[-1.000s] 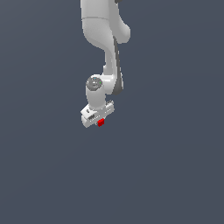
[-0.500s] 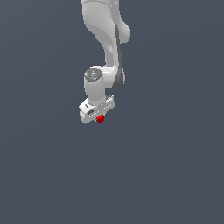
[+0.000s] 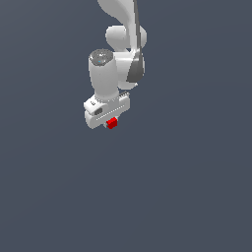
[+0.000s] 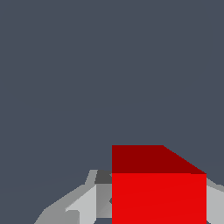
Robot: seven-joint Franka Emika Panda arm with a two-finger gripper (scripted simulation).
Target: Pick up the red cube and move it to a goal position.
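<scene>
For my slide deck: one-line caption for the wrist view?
Wrist view: the pincer grips the red cube over a plain grey-blue background.

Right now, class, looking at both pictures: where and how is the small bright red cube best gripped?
Grip the small bright red cube on two opposite flat faces, coming from above. Its plain parallel sides suit the white gripper, whose fingers already flank it.

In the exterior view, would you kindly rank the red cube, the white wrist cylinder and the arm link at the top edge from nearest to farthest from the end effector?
1. red cube: held in the end effector, at its underside.
2. white wrist cylinder: directly above the end effector.
3. arm link: at the picture's top edge.
</scene>
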